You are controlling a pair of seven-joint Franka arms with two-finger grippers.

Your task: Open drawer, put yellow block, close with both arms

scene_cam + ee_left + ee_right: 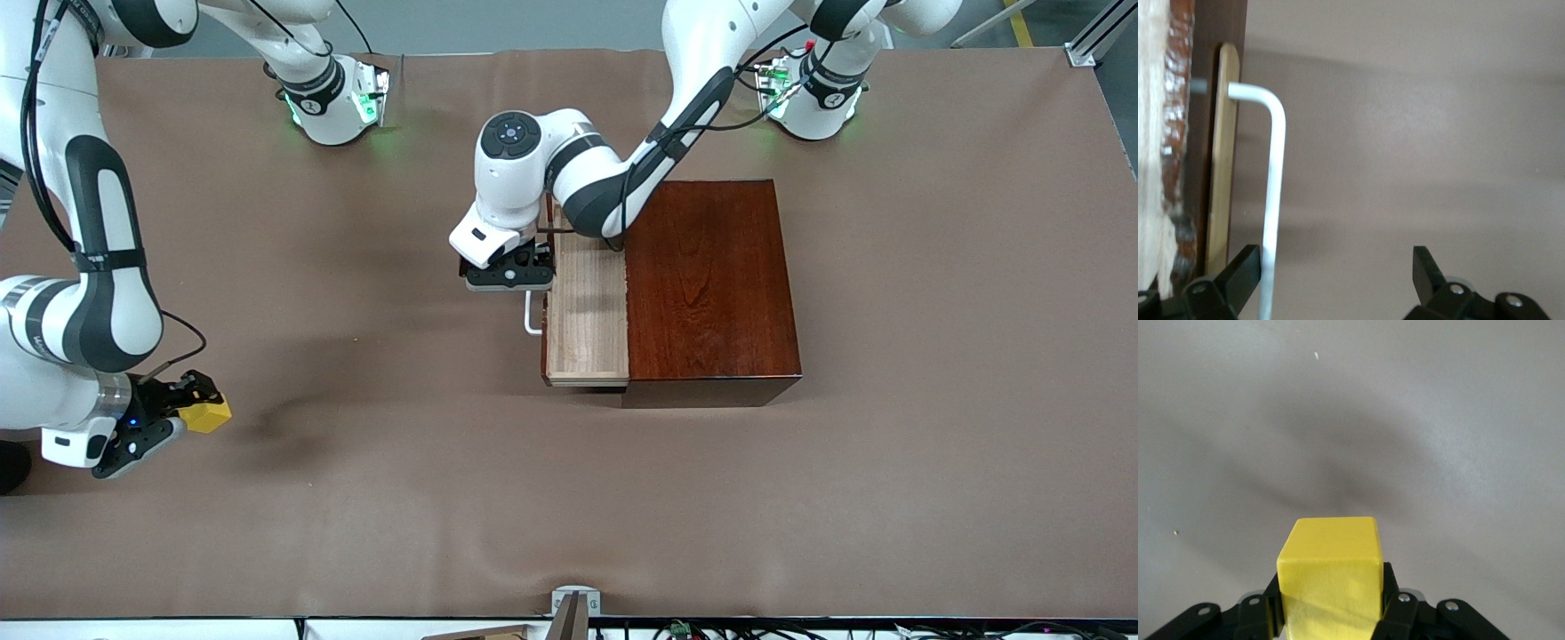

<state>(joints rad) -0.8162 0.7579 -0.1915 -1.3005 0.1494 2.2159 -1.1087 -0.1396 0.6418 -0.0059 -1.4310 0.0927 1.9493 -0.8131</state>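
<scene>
Drawer [587,307] pulled out of mahogany box [709,280] w/ pale tray bare, left gripper [508,274] over white handle [1273,193], jaws released astride the bar, while right gripper [188,406] clenches yellow block [1330,577] above the brown table cover [373,498] at right arm's end, well apart from drawer.

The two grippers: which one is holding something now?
The right gripper, shut on the yellow block above bare table. The left gripper is open beside the drawer handle, holding nothing.
</scene>
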